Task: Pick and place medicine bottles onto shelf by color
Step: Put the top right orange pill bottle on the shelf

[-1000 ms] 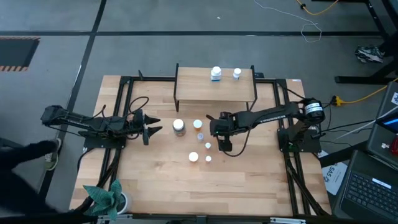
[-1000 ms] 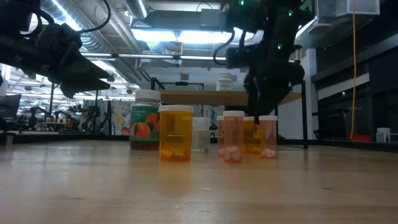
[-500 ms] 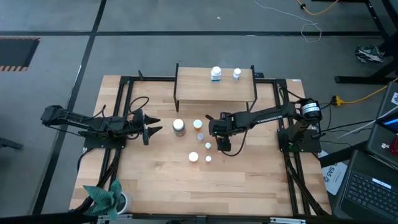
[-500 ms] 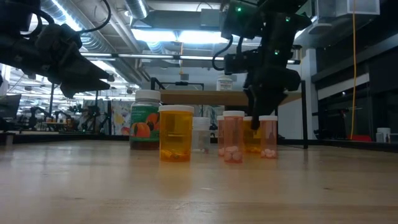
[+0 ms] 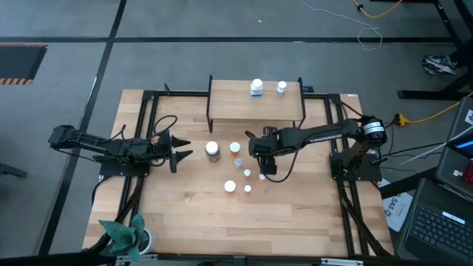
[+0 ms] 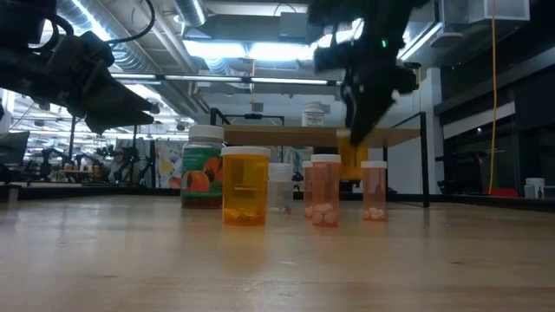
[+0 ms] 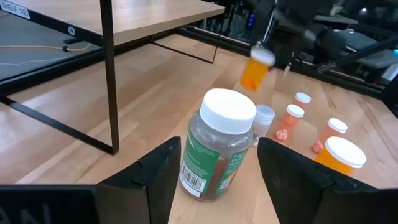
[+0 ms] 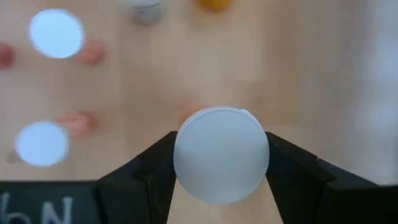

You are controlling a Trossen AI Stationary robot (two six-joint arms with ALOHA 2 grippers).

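Note:
My right gripper (image 5: 261, 157) is shut on a small orange bottle (image 6: 351, 161) with a white cap, held in the air above the bottles on the table. It also shows in the left wrist view (image 7: 254, 70). Below stand two large orange bottles (image 6: 245, 186), three slim orange ones (image 6: 325, 191) (image 6: 375, 191), a clear one (image 6: 280, 186) and a dark green bottle (image 5: 213, 151), all upright on their bases. Two white-capped bottles (image 5: 256, 87) (image 5: 281, 87) stand on the shelf (image 5: 229, 106). My left gripper (image 5: 182, 150) is open and empty, left of the green bottle (image 7: 217, 146). My right gripper pinches the orange bottle's white cap (image 8: 186, 155) by its rim between the two fingers (image 8: 152, 171). The fingers come from above, pointing down. The bottle hangs upright below them, lifted clear of the table.
The shelf's thin black legs (image 7: 111, 74) stand on the table's far middle. A green potted plant stands at the near left corner. Bare tabletop (image 5: 295, 214) lies near and to the right of the bottle group.
My right gripper has gone up and a little toward the table's far edge with the orange bottle. The bottle stood on the table among the others and now hangs clear above them, upright.

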